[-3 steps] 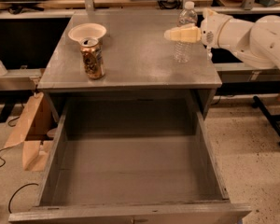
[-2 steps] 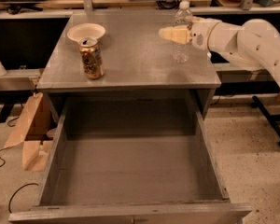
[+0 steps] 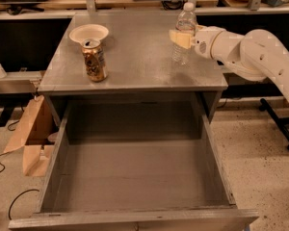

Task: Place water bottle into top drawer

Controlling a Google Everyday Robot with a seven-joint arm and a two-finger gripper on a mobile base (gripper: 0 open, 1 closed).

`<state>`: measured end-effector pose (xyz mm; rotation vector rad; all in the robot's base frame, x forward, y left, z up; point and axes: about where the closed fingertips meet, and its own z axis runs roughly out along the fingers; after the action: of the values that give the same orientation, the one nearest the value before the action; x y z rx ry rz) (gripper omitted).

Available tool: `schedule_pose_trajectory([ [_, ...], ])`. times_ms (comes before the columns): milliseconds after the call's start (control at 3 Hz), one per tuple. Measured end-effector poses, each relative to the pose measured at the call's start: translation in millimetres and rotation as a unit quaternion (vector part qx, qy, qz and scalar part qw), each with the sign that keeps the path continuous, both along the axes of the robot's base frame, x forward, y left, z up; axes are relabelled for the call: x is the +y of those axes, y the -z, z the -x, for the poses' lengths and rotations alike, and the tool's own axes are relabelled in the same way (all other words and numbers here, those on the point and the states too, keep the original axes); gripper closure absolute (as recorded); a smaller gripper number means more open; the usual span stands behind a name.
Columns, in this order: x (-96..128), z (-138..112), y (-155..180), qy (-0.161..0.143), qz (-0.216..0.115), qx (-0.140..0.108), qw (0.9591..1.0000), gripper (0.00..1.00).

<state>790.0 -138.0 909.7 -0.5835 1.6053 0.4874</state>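
Observation:
The water bottle point(image 3: 185, 18), clear ribbed plastic with a white cap, is upright at the right rear of the grey cabinet top point(image 3: 135, 57). My gripper point(image 3: 181, 38) reaches in from the right and is closing on the bottle's middle; its cream fingers point(image 3: 177, 36) cover the label band. The bottle's base is at or just above the cabinet top. The top drawer point(image 3: 135, 177) is pulled fully open below the front edge; its grey box holds nothing.
A brown-gold drink can point(image 3: 94, 60) stands at the front left of the top, with a white paper bowl point(image 3: 88, 32) behind it. Cardboard pieces point(image 3: 31, 134) lean at the cabinet's left. A black stand leg point(image 3: 279, 124) lies on the floor at right.
My gripper has moved a little to the left over the cabinet top, and the bottle has shifted left with it. The can, the bowl and the drawer have not moved.

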Motion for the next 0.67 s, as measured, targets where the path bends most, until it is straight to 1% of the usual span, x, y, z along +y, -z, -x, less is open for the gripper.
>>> schedule_pose_trajectory([
  [333, -1, 7, -18, -0.008, 0.006, -0.018, 0.9998, 0.95],
  [667, 9, 36, -49, -0.037, 0.007, -0.04, 0.9985, 1.0],
])
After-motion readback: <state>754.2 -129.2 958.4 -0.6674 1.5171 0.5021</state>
